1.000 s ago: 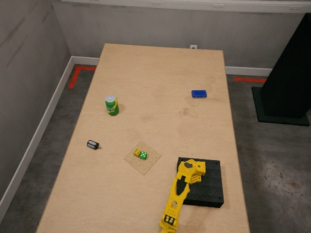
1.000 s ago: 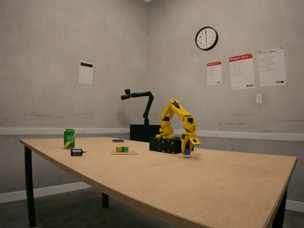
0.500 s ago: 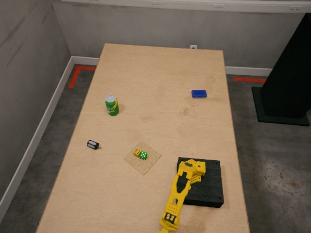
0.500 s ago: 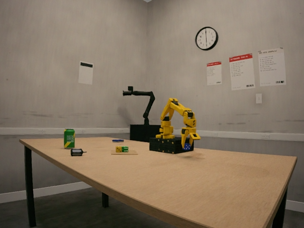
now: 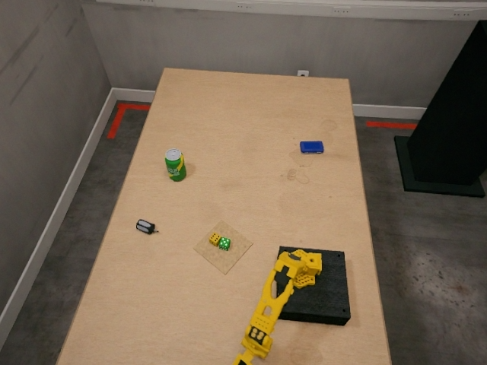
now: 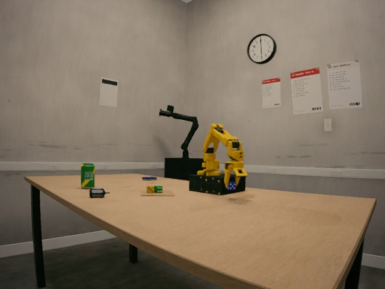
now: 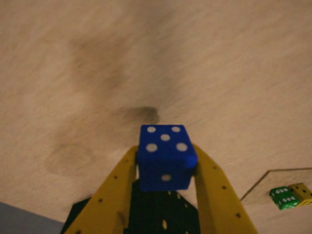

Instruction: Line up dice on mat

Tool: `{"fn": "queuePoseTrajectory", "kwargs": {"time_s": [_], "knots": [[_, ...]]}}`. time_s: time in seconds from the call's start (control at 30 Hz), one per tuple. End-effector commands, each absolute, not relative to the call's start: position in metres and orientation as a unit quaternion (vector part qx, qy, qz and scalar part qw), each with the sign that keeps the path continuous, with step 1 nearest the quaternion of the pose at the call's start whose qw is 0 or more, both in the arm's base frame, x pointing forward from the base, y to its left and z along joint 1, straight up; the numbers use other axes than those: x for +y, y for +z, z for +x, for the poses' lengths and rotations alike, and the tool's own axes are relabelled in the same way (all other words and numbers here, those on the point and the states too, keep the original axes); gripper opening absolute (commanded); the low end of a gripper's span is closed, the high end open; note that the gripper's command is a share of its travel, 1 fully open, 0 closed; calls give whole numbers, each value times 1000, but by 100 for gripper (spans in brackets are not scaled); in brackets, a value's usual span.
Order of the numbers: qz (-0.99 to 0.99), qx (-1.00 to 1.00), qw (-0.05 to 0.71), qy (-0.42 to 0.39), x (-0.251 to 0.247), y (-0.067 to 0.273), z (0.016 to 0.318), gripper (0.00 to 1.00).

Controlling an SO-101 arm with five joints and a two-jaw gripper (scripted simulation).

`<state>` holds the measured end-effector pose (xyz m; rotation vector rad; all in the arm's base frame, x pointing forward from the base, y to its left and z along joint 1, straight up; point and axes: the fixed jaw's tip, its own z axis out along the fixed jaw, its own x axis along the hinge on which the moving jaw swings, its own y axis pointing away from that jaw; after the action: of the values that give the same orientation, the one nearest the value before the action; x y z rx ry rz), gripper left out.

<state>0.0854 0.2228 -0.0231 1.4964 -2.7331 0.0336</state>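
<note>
My gripper (image 6: pixel 232 183) (image 7: pixel 166 155) is shut on the blue die (image 6: pixel 231 185) (image 7: pixel 166 161), holding it above the table beside the black base block. A five-pip face and a one-pip face show in the wrist view. In the top view the arm reaches the bottom edge and hides the blue die. The yellow die (image 5: pixel 214 239) (image 6: pixel 150 189) (image 7: pixel 302 193) and the green die (image 5: pixel 224 243) (image 6: pixel 158 188) (image 7: pixel 283 198) sit flat side by side, touching or nearly so, on the square tan mat (image 5: pixel 225 262) (image 6: pixel 169 193) (image 7: pixel 273 178).
The black base block (image 5: pixel 324 294) (image 6: pixel 206 183) is right of the mat in the top view. A green can (image 5: pixel 175 166) (image 6: pixel 87 176) and a small black-and-grey object (image 5: pixel 145 226) (image 6: pixel 97 192) are to its left. A flat blue object (image 5: pixel 311 147) (image 6: pixel 149 178) lies farther off.
</note>
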Motion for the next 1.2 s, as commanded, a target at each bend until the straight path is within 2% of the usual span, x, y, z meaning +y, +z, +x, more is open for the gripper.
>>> {"fn": "queuePoseTrajectory", "kwargs": {"time_s": [0.0, 0.07, 0.37, 0.8, 1.17], "knots": [[436, -900, 2, 2, 215, -19, 106, 0], [436, -900, 2, 2, 215, -19, 106, 0], [353, -935, 2, 1, 188, -22, 139, 0], [336, -942, 2, 1, 182, -22, 146, 0], [245, -969, 2, 1, 148, -22, 173, 0]]}}
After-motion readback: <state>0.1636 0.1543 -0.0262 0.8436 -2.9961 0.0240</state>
